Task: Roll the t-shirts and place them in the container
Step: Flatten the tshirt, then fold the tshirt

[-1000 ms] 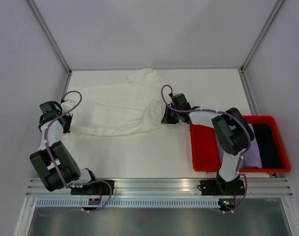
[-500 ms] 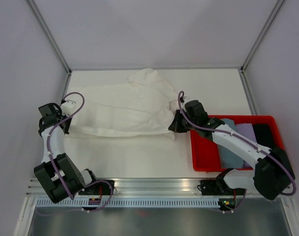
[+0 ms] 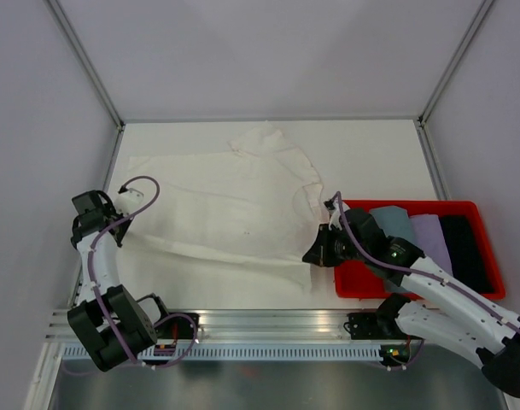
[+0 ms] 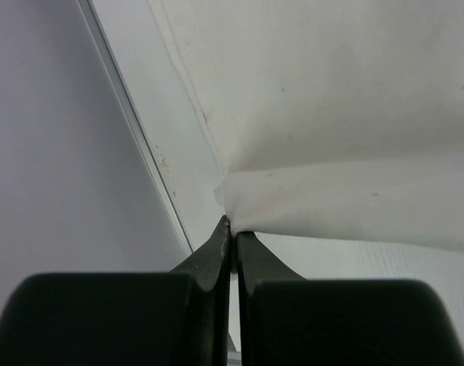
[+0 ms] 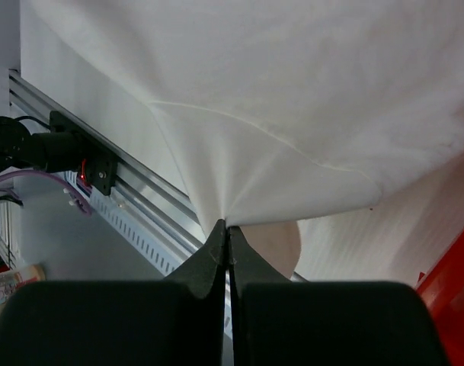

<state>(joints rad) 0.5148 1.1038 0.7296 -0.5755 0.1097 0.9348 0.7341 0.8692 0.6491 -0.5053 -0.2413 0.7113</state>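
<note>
— From where is the whole table (image 3: 371,162) seen?
— From above and behind the arm bases, looking steeply down.
— And the wrist views?
— Each is set close behind its own fingertips. The left gripper (image 4: 232,225) is faced along the table's left edge, the right gripper (image 5: 226,227) toward the near rail (image 5: 140,191). The t-shirt (image 3: 217,205) is shared by all three.

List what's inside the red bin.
Three cloth items lie side by side in the red bin: grey-blue, lavender and black. The right arm crosses their near ends, so anything beneath it is hidden.
</note>
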